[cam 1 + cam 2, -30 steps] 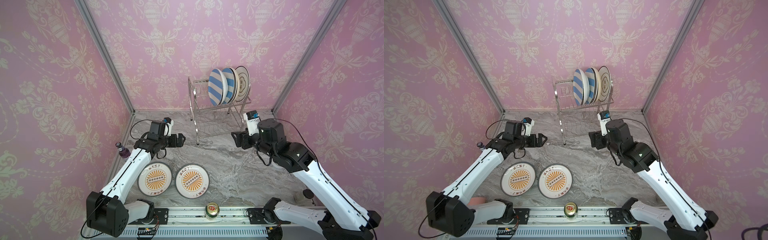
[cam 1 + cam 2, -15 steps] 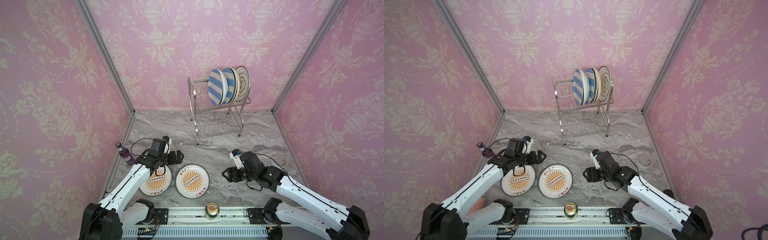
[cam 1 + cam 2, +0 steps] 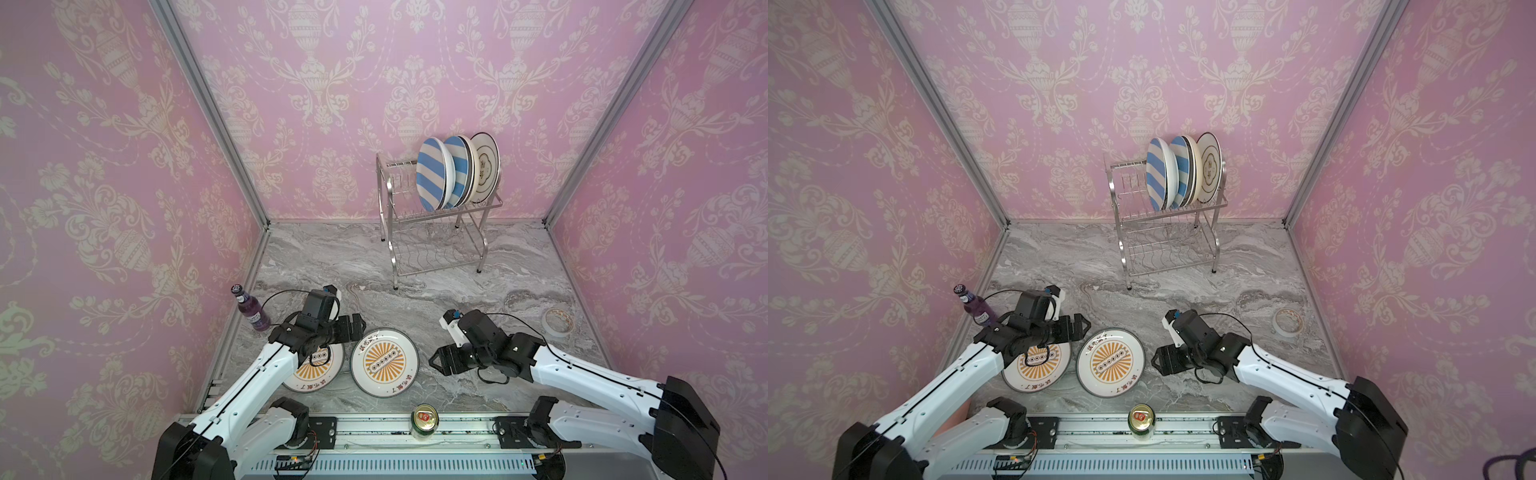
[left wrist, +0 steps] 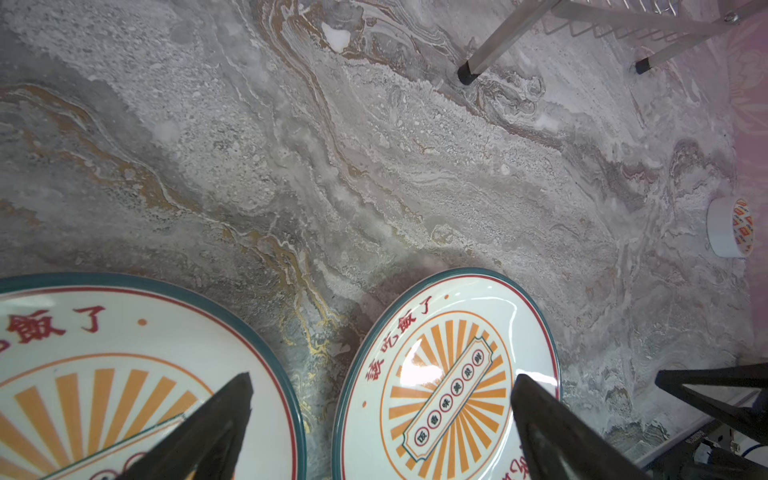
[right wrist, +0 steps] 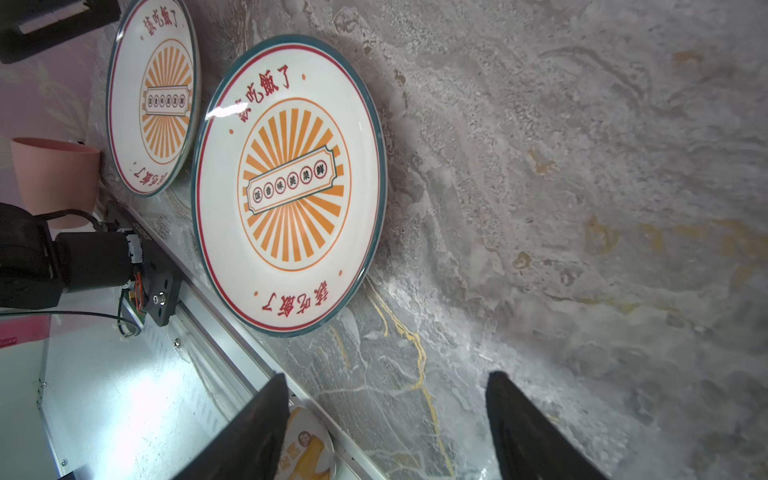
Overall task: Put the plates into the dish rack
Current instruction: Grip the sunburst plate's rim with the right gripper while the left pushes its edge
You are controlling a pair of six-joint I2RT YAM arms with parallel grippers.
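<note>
Marble tabletop (image 3: 415,299) | dish rack (image 3: 436,249) at 12 o'clock, racked plates (image 3: 432,174), striped and white, upright on its upper tier | two sunburst plates (image 3: 384,362) flat at 6 to 7 o'clock | left gripper (image 3: 354,328) above the gap between them, jaws apart | right gripper (image 3: 435,360) at 3 o'clock of the right-hand one, jaws apart

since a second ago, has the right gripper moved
Yes. The right gripper has pulled back from the rack toward the near side, and is now beside a sunburst plate.
</note>
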